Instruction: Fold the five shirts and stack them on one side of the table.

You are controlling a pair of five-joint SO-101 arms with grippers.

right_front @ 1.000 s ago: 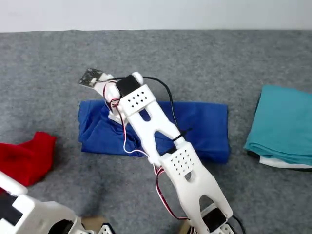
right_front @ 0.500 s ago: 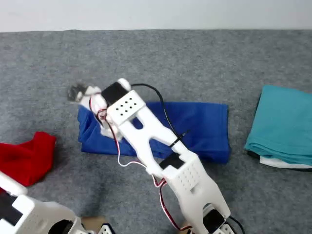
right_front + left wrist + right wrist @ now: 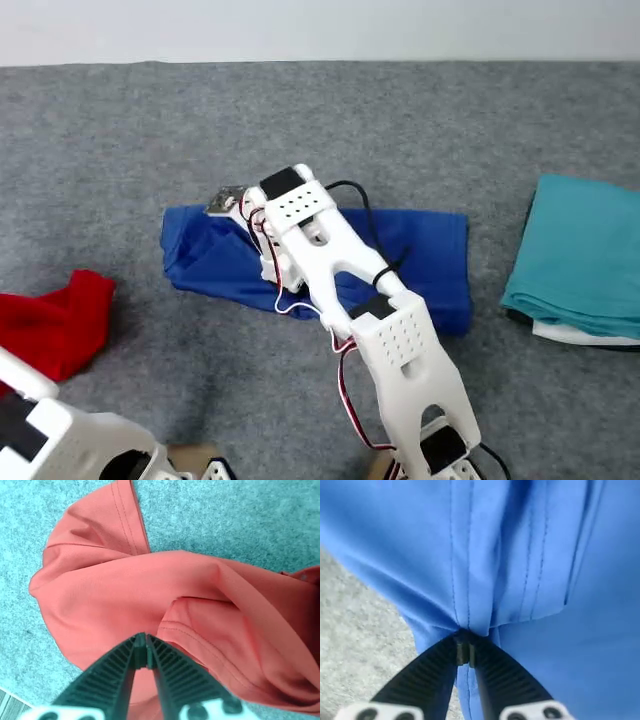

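Observation:
A blue shirt (image 3: 420, 250) lies folded into a long strip across the middle of the grey table (image 3: 400, 120). My right gripper (image 3: 464, 652) is shut on a bunch of that blue shirt (image 3: 545, 555) near its left part, pinching several seamed layers. In the high view the right gripper (image 3: 270, 262) sits low over the cloth under the white arm. A red shirt (image 3: 55, 320) lies crumpled at the table's left edge. My left gripper (image 3: 145, 652) hangs shut just above the red shirt (image 3: 125, 595); I see no cloth between its fingers.
A folded teal shirt (image 3: 585, 255) lies on top of a white one (image 3: 575, 333) at the right side of the table. The left arm's base (image 3: 40, 430) fills the bottom left corner. Bare grey carpet stretches across the back.
My right arm swung out past the blue shirt's left end, then came back right over it. The shirt's left edge still lies in nearly the same place.

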